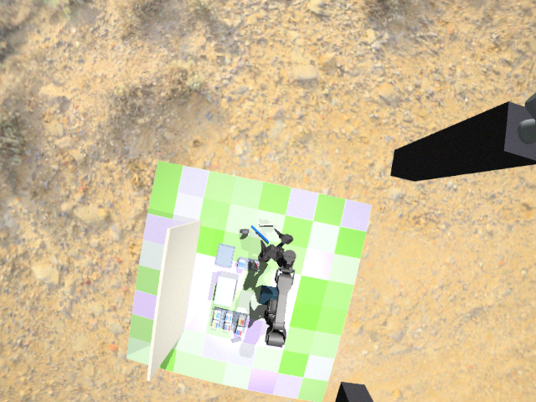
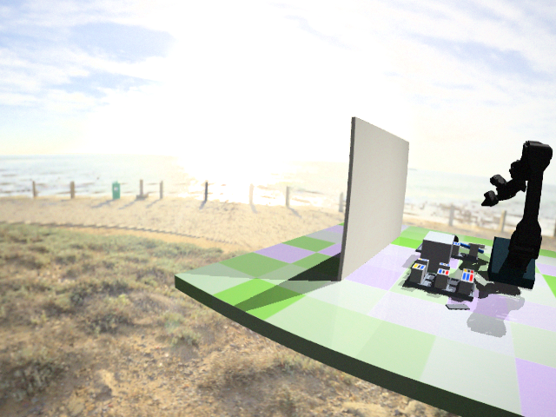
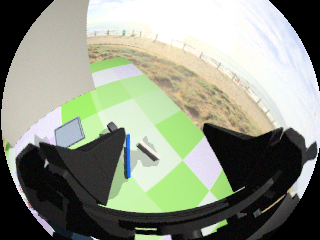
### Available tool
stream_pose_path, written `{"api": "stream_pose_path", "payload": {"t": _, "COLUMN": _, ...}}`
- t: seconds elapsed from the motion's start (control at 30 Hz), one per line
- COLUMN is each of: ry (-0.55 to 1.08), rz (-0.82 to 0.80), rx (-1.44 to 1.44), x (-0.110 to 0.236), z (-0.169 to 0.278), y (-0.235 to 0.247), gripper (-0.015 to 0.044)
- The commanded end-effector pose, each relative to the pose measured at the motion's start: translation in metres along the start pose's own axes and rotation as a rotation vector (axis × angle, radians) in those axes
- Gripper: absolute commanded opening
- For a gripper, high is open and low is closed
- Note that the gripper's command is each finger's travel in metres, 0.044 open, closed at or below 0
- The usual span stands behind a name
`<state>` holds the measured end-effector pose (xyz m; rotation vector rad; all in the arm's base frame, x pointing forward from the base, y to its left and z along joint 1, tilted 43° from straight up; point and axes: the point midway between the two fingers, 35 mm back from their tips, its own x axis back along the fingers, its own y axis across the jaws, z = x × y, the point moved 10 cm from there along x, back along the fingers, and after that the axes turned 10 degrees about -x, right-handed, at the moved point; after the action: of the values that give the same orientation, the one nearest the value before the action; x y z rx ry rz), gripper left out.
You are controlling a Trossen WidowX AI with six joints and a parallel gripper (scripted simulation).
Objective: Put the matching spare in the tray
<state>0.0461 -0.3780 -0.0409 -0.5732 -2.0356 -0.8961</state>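
Top view: the gripper (image 1: 271,240) hangs above the checkered platform (image 1: 328,209), fingers spread wide, nothing between them.
Spares: three small blocks (image 1: 229,320) with coloured stripes stand in a row near the arm's base; the row runs left to right across the picture.
Mounted unit: a white-topped box (image 1: 225,291) stands between the spares and the pale blue tray (image 1: 225,255).
Around: a striped block (image 1: 248,263) beside the tray; a blue rod (image 1: 260,234) lies diagonally.
Obstacle: a tall white panel (image 1: 171,294) stands upright left of them.
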Motion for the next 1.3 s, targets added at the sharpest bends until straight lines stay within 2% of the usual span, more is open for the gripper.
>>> {"api": "stream_pose_path", "payload": {"t": 0.0, "ry": 0.082, "rz": -0.089, "rx": 0.074, "x": -0.009, "z": -0.046, "y": 0.051, "gripper": 0.0440}}
{"api": "stream_pose_path", "payload": {"t": 0.17, "ry": 0.175, "rz": -0.174, "rx": 0.186, "x": -0.016, "z": -0.081, "y": 0.116, "gripper": 0.0440}}
{"api": "stream_pose_path", "payload": {"t": 0.27, "ry": 0.218, "rz": -0.205, "rx": 0.216, "x": -0.018, "z": -0.092, "y": 0.141, "gripper": 0.0440}}
{"api": "stream_pose_path", "payload": {"t": 0.43, "ry": 0.318, "rz": -0.274, "rx": 0.324, "x": -0.021, "z": -0.109, "y": 0.212, "gripper": 0.0440}}
{"api": "stream_pose_path", "payload": {"t": 0.63, "ry": 0.420, "rz": -0.318, "rx": 0.356, "x": -0.018, "z": -0.115, "y": 0.263, "gripper": 0.0440}}
{"api": "stream_pose_path", "payload": {"t": 1.0, "ry": 0.801, "rz": -0.378, "rx": 0.399, "x": 0.023, "z": -0.098, "y": 0.422, "gripper": 0.0440}}
{"api": "stream_pose_path", "payload": {"t": 1.27, "ry": 0.825, "rz": -0.377, "rx": 0.401, "x": 0.026, "z": -0.096, "y": 0.431, "gripper": 0.0440}}
